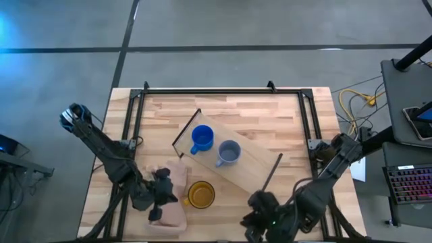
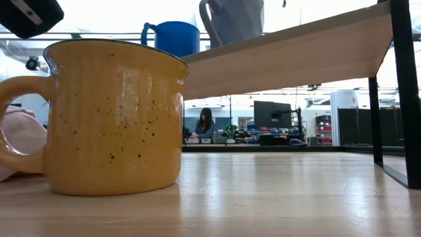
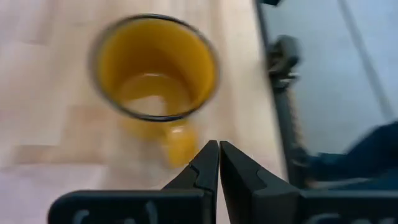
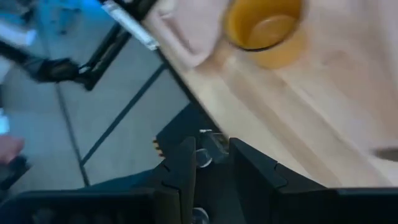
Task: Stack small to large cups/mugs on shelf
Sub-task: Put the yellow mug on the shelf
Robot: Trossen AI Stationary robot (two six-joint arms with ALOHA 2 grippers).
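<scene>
The yellow-orange mug (image 1: 200,194) stands upright on the table near its near edge; in the low view (image 2: 115,115) its handle (image 2: 13,125) points toward the pink cloth. The bright blue mug (image 1: 202,138) and the grey-blue mug (image 1: 229,153) stand side by side on the light-wood shelf (image 1: 260,165), which lies diagonally across the table. My left gripper (image 1: 172,194) is shut just left of the yellow mug, its tips (image 3: 219,149) close to the handle (image 3: 177,143). My right gripper (image 1: 251,206) is open and empty to the mug's right, by the near edge (image 4: 211,155).
A pale pink cloth (image 1: 169,206) lies crumpled on the table under my left gripper, beside the yellow mug. The shelf's black end frames (image 2: 401,85) stand on the tabletop. A black metal frame (image 1: 202,91) runs around the table's edges. A person sits far behind the table.
</scene>
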